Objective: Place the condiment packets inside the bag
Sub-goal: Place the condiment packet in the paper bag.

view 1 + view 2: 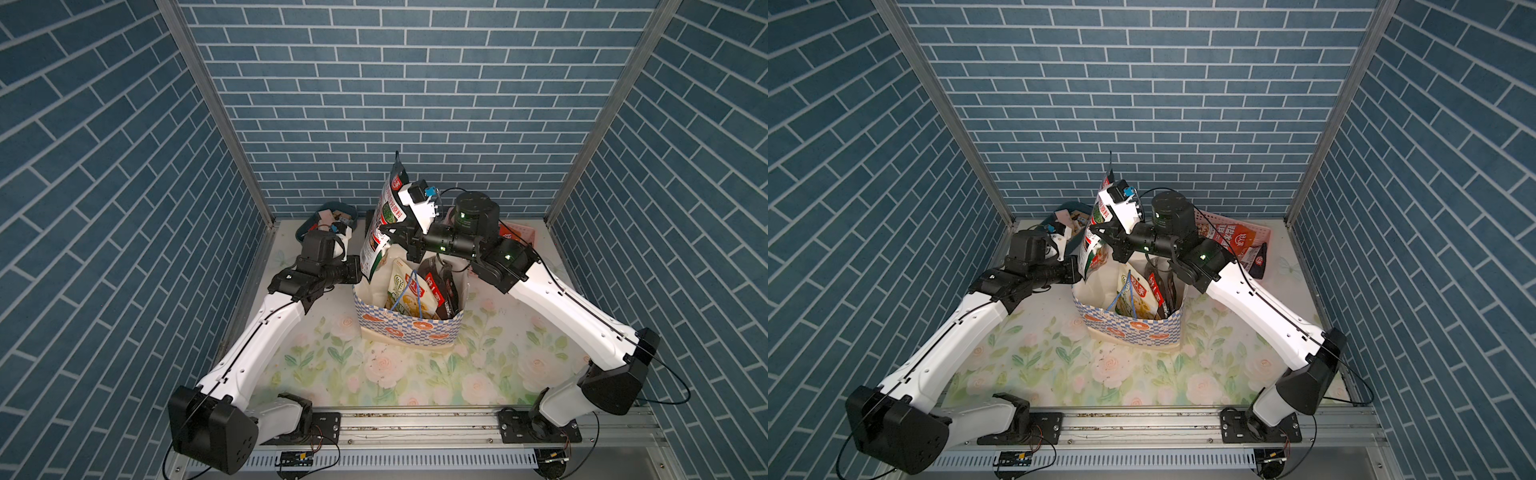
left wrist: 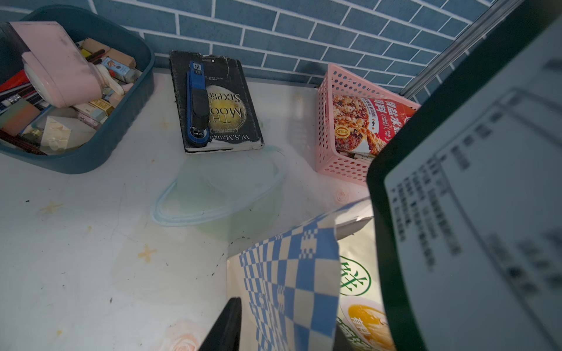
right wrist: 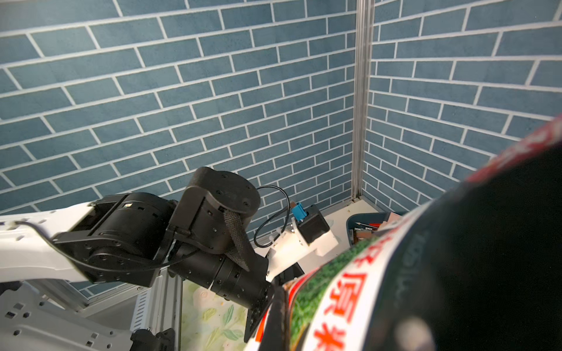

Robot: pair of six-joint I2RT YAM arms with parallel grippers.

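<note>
Right gripper (image 1: 390, 230) pinching tall packet (image 1: 384, 216) above bag (image 1: 409, 328), at twelve o'clock. Left gripper (image 2: 279, 331) clamps bag's rim.

Close-up packet (image 3: 349, 291) beside left arm (image 3: 170, 231)

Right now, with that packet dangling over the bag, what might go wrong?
The raised packet hangs over the bag's left edge, not its middle, so it may catch the rim or drop outside. The left gripper pinches the bag's wall; a tug could tip it. Packets inside stand tall and may block the newcomer.
</note>
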